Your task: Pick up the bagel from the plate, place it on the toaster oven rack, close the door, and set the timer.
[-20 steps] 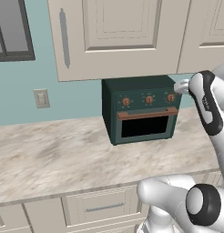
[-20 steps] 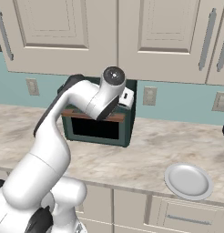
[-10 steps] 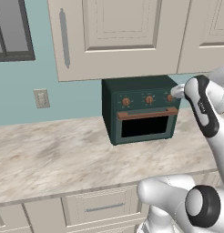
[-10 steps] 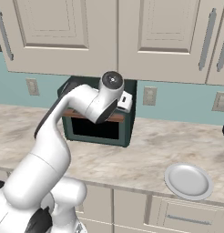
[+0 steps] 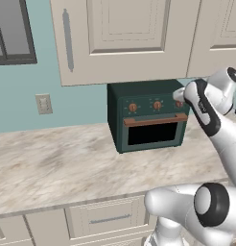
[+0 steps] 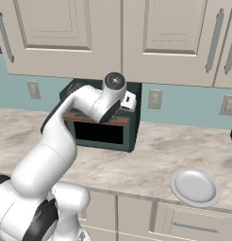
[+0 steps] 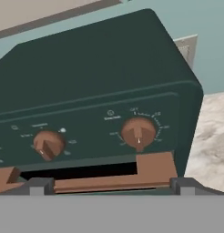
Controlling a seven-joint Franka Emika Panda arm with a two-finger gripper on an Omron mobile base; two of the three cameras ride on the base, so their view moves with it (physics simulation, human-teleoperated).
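Oven [image 5: 139,93]: dark green body; door [image 5: 153,133] green-framed with black glass, copper-brown handle [image 5: 155,119]. Knobs copper-orange, timer [image 7: 139,131] included. Plate [image 6: 195,187]: plain white. Counter [image 5: 57,163]: beige-grey marble veining. Wall [image 5: 24,91]: pale teal. Cabinets [image 5: 124,33]: cream.

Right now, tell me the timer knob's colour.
Copper-orange, clearest in the hand view: timer.

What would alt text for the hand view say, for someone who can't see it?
Close up, a dark green toaster oven faces the camera; the copper timer knob sits right of a matching knob, above the door handle. The open gripper hovers in front of them.
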